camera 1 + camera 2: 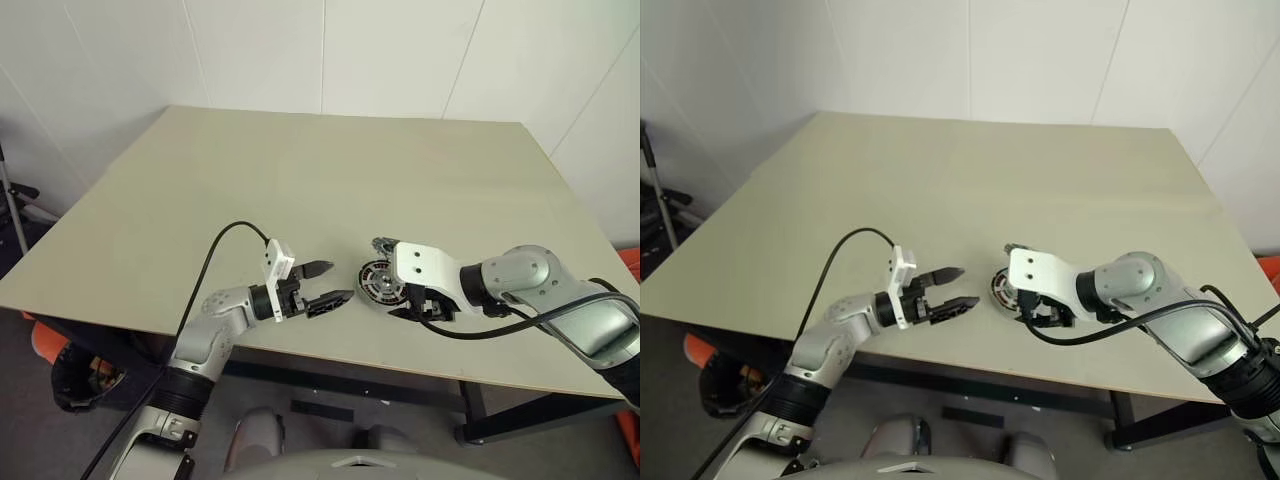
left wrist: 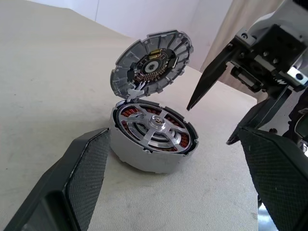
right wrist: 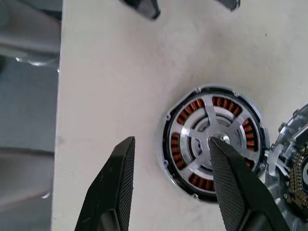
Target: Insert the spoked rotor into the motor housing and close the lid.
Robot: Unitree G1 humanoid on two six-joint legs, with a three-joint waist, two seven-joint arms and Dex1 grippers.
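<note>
The left pincer [image 1: 328,285] stands wide open and empty, level above the worktop [image 1: 330,170], its tips aimed at the motor housing [image 2: 153,139] just beyond. The spoked rotor [image 2: 157,128] sits inside that housing, over the copper windings. The lid [image 2: 152,63] stands tilted up, open at the housing's far rim. The right pincer [image 3: 171,178] hovers over the housing, partly open, gripping nothing.
</note>
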